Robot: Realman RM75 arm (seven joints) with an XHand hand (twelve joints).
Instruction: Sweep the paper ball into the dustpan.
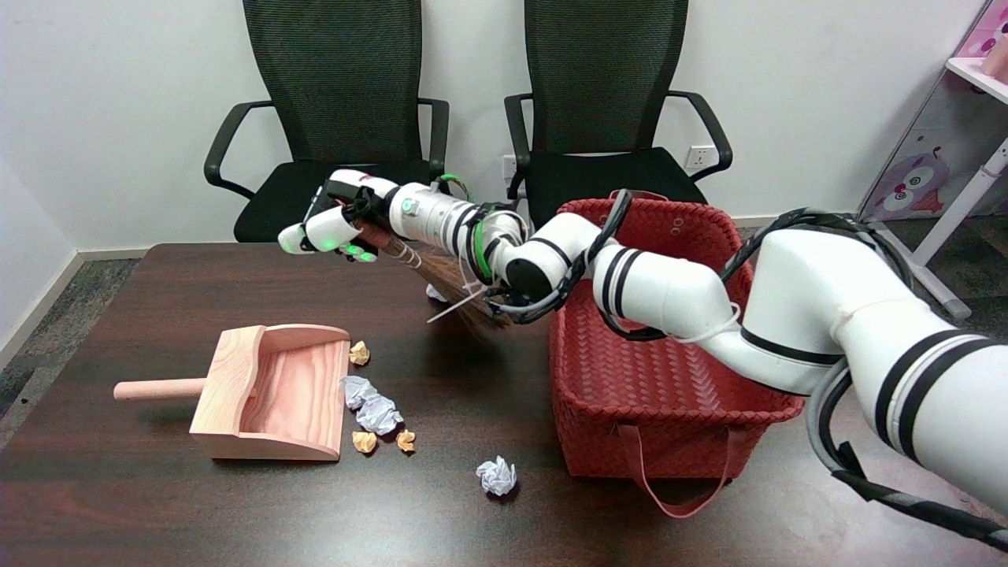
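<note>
My right hand [335,223] reaches across the far side of the table and grips the handle of a small straw broom [449,283], whose brown bristles slant down to the right under my forearm. A white paper ball [435,293] lies on the table just behind the bristles, mostly hidden by them. The wooden dustpan [268,391] lies at the left with its mouth facing right. Several white and tan paper balls [376,413] sit at its mouth. Another white paper ball [496,476] lies alone near the front.
A red woven basket [661,370] stands at the right, under my right arm. Two black office chairs [339,118] stand behind the table's far edge. A white shelf [976,118] is at the far right.
</note>
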